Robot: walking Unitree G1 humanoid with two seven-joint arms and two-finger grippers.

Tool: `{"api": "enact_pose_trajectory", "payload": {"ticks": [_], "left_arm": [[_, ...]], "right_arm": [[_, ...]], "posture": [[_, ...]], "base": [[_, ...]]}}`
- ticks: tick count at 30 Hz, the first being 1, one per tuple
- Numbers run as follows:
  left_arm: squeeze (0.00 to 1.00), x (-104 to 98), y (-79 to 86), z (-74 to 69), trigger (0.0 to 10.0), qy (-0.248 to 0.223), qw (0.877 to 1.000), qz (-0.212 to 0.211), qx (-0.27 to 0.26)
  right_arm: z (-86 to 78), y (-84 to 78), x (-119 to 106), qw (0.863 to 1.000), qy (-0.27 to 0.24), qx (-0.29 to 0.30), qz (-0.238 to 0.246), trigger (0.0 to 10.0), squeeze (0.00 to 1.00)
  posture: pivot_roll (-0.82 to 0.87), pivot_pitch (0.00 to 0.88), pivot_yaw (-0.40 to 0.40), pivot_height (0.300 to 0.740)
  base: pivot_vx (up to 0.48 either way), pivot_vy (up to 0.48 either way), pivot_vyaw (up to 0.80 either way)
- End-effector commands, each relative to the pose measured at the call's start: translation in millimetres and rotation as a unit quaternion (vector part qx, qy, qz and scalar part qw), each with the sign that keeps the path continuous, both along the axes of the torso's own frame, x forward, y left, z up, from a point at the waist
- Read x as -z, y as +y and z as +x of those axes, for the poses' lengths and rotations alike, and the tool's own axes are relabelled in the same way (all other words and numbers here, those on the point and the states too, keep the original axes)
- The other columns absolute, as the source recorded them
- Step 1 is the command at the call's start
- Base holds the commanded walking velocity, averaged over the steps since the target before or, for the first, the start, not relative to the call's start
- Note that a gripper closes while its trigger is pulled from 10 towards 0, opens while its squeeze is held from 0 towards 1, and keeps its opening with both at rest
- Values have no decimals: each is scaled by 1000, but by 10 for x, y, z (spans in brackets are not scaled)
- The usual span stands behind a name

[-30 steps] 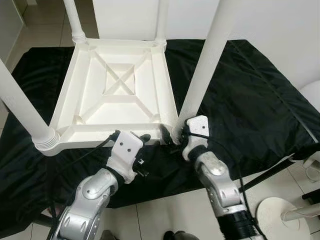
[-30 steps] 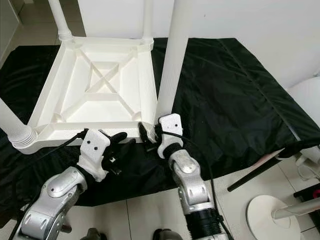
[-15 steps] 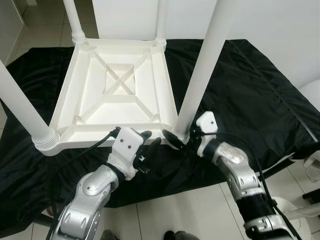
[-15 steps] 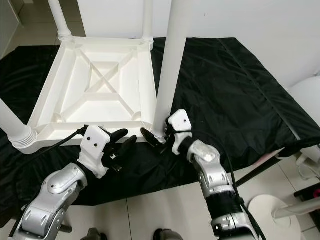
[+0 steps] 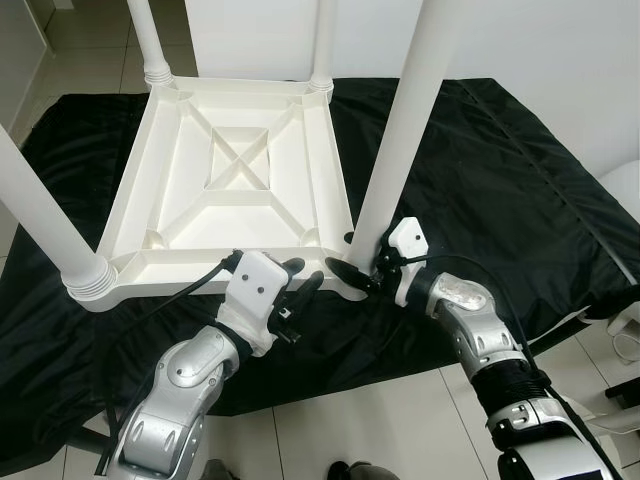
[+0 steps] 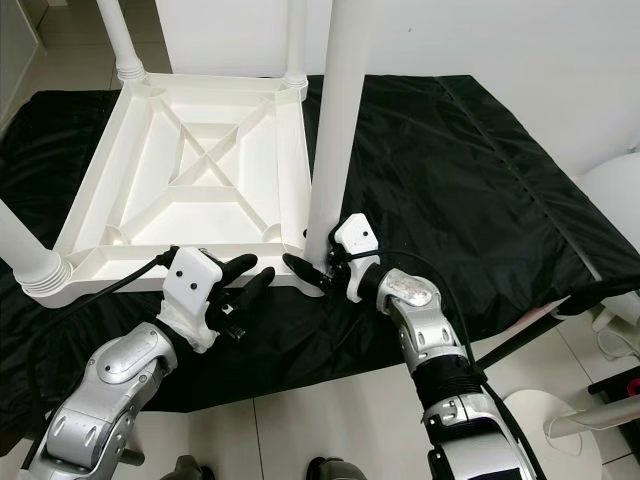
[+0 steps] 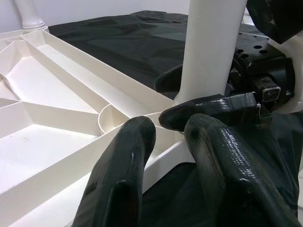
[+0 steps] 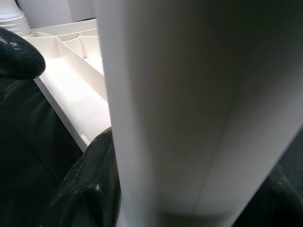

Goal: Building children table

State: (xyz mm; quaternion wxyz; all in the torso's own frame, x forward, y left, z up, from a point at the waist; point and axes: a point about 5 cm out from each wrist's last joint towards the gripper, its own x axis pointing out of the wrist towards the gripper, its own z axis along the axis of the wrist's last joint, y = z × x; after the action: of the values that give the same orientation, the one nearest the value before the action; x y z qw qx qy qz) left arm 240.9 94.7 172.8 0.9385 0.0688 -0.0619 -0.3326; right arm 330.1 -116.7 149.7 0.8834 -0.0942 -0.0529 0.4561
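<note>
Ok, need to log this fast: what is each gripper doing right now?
Left gripper: open, holding nothing, fingers by the near edge of the upturned white table.
Right gripper: shut on the table leg at its base.

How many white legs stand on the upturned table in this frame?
4. Far-left leg and far-right leg at the back corners, near-left leg at the front left corner, and near-right leg with the right pincer at its base.
</note>
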Motion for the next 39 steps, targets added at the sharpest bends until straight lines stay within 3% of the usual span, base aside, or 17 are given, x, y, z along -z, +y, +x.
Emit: {"api": "enact_pose_trajectory", "payload": {"ticks": [1, 6, 7, 10, 13, 14, 20, 21, 24, 28, 31, 35, 36, 39], "left_arm": [[0, 38, 8, 1, 10000, 9, 1000, 0, -22], [0, 44, 8, 0, 10000, 9, 1000, 0, -22], [0, 58, 11, 7, 10000, 11, 1000, 0, -24], [0, 60, 12, 8, 10000, 12, 1000, 0, -25], [0, 67, 11, 5, 10000, 12, 1000, -1, -27], [0, 67, 11, 5, 10000, 12, 1000, -1, -27], [0, 84, -1, -15, 10000, 15, 1000, -2, -26], [0, 84, -1, -15, 10000, 15, 1000, -2, -26], [0, 82, 4, -6, 10000, 16, 999, -3, -28], [0, 82, 2, -2, 10000, 16, 999, -4, -30], [0, 82, -14, -11, 10000, 17, 999, -7, -28], [0, 83, -43, -17, 10000, 18, 1000, -10, -20], [0, 82, -47, -17, 10000, 17, 1000, -8, -18], [0, 78, -31, -6, 10000, 15, 1000, -2, -14]], "right_arm": [[-29, 14, 103, 1000, 19, -15, -12, 6392, 0], [-26, 2, 106, 1000, 23, -9, -8, 6392, 0], [-22, -26, 83, 998, 40, 25, 34, 10000, 0], [-21, -35, 74, 997, 37, 57, 46, 10000, 0], [-25, -54, 69, 984, 18, 163, 66, 10000, 0], [-25, -54, 69, 984, 18, 163, 66, 10000, 0], [-167, 32, 146, 946, 39, 307, 97, 10000, 0], [-167, 32, 146, 946, 39, 307, 97, 10000, 0], [-213, 186, 109, 929, 50, 348, 119, 10000, 0], [-244, 315, 64, 922, 51, 364, 125, 10000, 0], [-255, 399, -10, 925, 34, 356, 127, 10000, 0], [-290, 398, -77, 929, 35, 339, 146, 10000, 0], [-326, 415, -101, 931, 38, 324, 165, 10000, 1000], [-380, 436, -160, 935, 29, 306, 178, 10000, 1000]], "posture": [[-3, 123, -42, 740], [-5, 125, -44, 740], [-9, 127, -48, 740], [-9, 127, -49, 740], [-12, 130, -48, 740], [-12, 130, -48, 740], [-14, 133, -51, 740], [-14, 133, -51, 740], [-15, 132, -54, 740], [-12, 130, -54, 740], [-14, 123, -51, 740], [-20, 113, -44, 740], [-20, 111, -42, 740], [-23, 108, -39, 740]], "base": [[0, 0, 0], [0, 0, 0], [0, 0, 0], [0, 0, 0], [0, 0, 0], [0, 0, 0], [0, 0, 0], [0, 0, 0], [0, 0, 0], [0, 0, 0], [0, 0, 0], [0, 0, 0], [0, 0, 0], [0, 0, 0]]}}
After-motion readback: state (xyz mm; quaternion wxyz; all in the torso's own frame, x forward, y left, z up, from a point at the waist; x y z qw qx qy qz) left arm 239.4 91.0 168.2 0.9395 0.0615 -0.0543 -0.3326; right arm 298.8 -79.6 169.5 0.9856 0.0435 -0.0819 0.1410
